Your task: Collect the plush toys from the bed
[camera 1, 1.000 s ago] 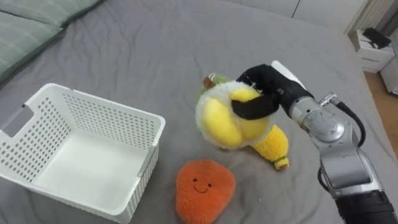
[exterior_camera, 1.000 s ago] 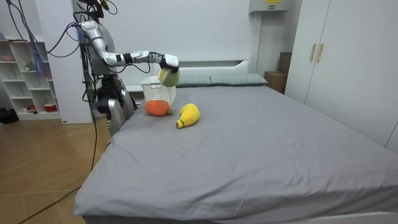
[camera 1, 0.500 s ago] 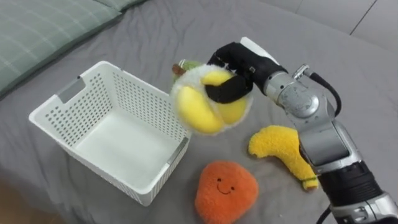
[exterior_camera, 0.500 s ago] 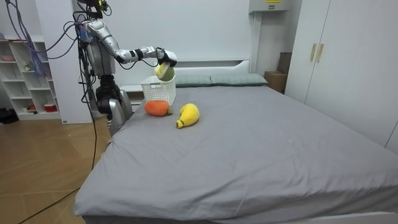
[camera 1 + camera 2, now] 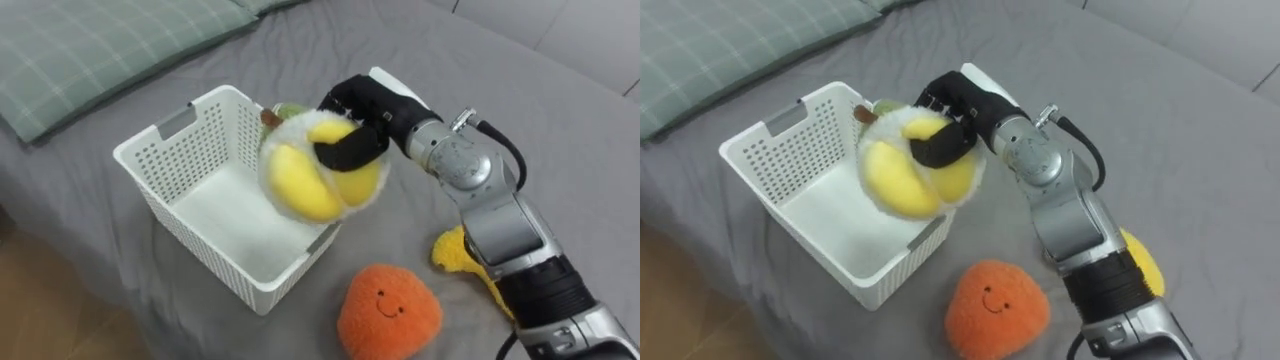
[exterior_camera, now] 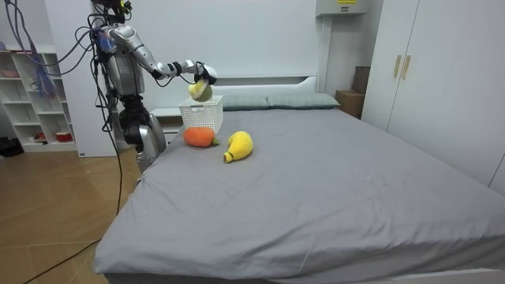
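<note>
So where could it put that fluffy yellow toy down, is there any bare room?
The white basket has a bare floor, just below the yellow-and-white toy held in the right hand. The grey sheet is bare between basket and green pillow, and widely beyond the yellow plush. It is crowded by the basket's near corner, where the orange plush lies.

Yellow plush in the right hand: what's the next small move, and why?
Probably open the right hand and let go: its fingers are curled round the yellow plush, which hangs over the basket.
</note>
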